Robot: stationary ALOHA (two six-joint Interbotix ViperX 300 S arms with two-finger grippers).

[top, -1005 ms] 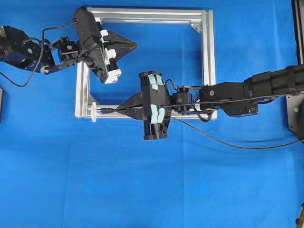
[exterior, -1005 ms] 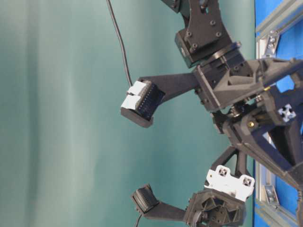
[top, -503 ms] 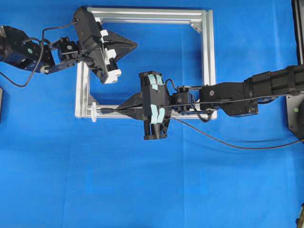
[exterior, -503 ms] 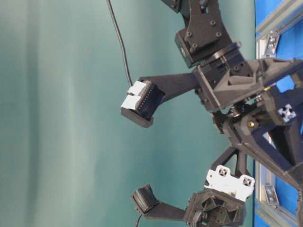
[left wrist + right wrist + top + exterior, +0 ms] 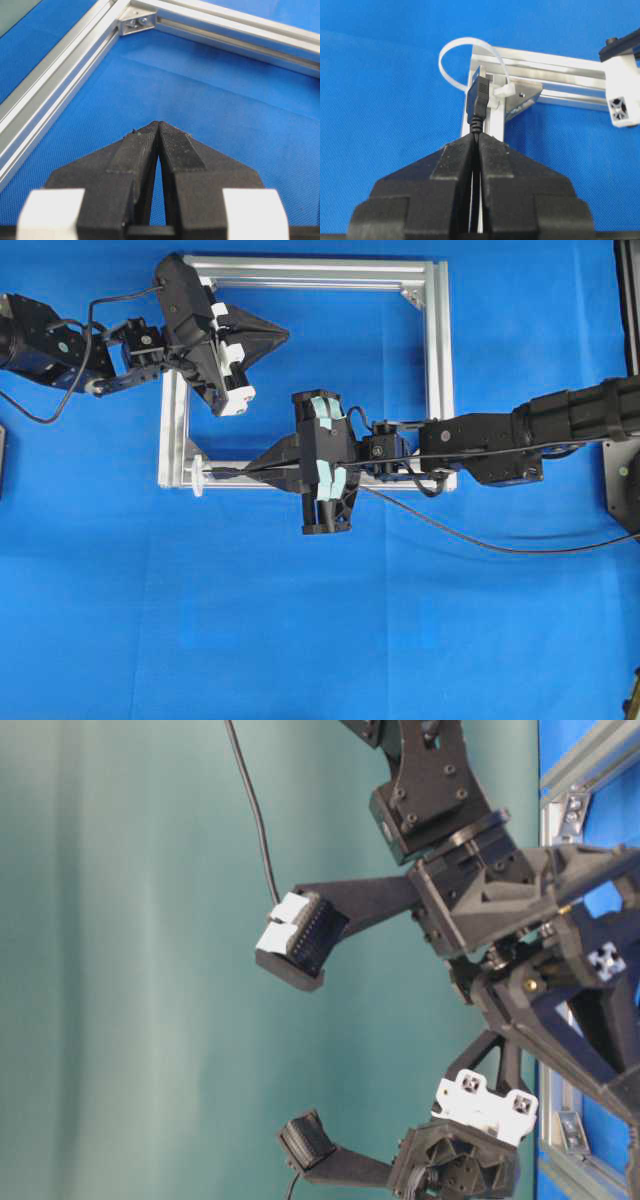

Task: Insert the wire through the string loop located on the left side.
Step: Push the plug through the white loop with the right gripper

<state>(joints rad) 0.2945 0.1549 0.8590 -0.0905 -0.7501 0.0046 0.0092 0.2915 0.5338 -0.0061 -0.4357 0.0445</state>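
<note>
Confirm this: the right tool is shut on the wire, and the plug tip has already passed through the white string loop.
Not quite. The right tool is shut on the wire, but the plug tip has not passed through the string loop; the right wrist view shows it just short, at the frame corner.

Blue bench (image 5: 300, 640) under a square aluminium frame (image 5: 437, 370), upper centre of frame. Left hand (image 5: 280, 336) at upper left, closed, empty, tips pointing right inside the frame. Right hand (image 5: 252, 470) at centre, closed on the wire (image 5: 480, 543); plug tip just beside the string loop (image 5: 197, 475) at the frame's lower-left corner. Wire trails off to the right edge.
</note>
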